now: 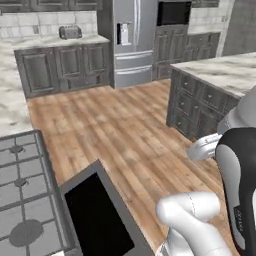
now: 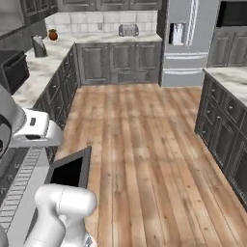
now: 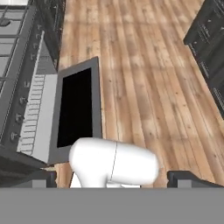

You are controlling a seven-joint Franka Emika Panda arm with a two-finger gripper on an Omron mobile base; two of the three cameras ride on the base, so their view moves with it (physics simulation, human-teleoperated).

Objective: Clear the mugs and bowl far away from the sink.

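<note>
The mugs, the bowl and the sink are out of view. My gripper (image 3: 114, 178) is open: its two dark fingertips (image 3: 41, 177) stand far apart at the bottom of the hand view with nothing between them. It looks down over the wooden floor (image 3: 144, 78) and the front of the stove. My folded arm (image 1: 235, 180) rises at the lower right of the left base view and at the left edge of the right base view (image 2: 29, 128).
A stove top (image 1: 20, 190) with a dark-glass oven door (image 1: 100, 215) stands at the left. An island with a marble top (image 1: 225, 70) is on the right. A fridge (image 1: 131, 40), a toaster (image 1: 70, 32) and grey cabinets line the far wall. Wooden floor (image 1: 125, 130) lies between them.
</note>
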